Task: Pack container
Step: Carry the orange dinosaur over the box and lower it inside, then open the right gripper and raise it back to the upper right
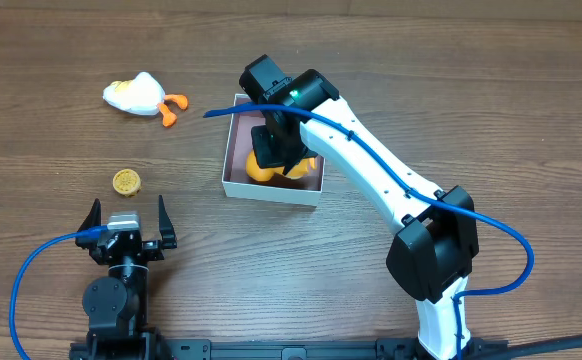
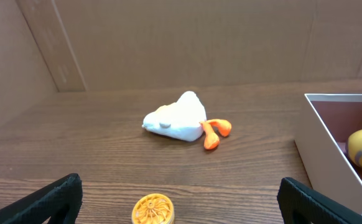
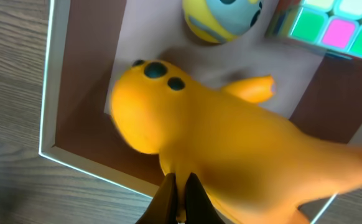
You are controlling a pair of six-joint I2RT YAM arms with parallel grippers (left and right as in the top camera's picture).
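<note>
The square white cardboard box with a pink inside (image 1: 271, 189) sits in the middle of the brown wooden table (image 1: 491, 110). It is the container, and it has no lid.

The right gripper (image 3: 180, 194) reaches down into the box from above. Its jaws are pressed together, right up against a soft orange-yellow toy with three dark dots (image 3: 224, 149). They pinch a bit of it. The toy looks blurry and hangs from the jaws over the near part of the box. Farther in sits a round yellow ball with a grey face (image 3: 221, 17), and beside it a cube with bright coloured squares (image 3: 330, 25).

The left gripper (image 1: 128, 207) is at the near left, well apart from the box. Its jaws are spread wide and hold nothing. Just past it on the table lies a small round yellow disc (image 1: 126, 181). At the far left lies a white toy duck with orange feet (image 1: 136, 95) on its side.
</note>
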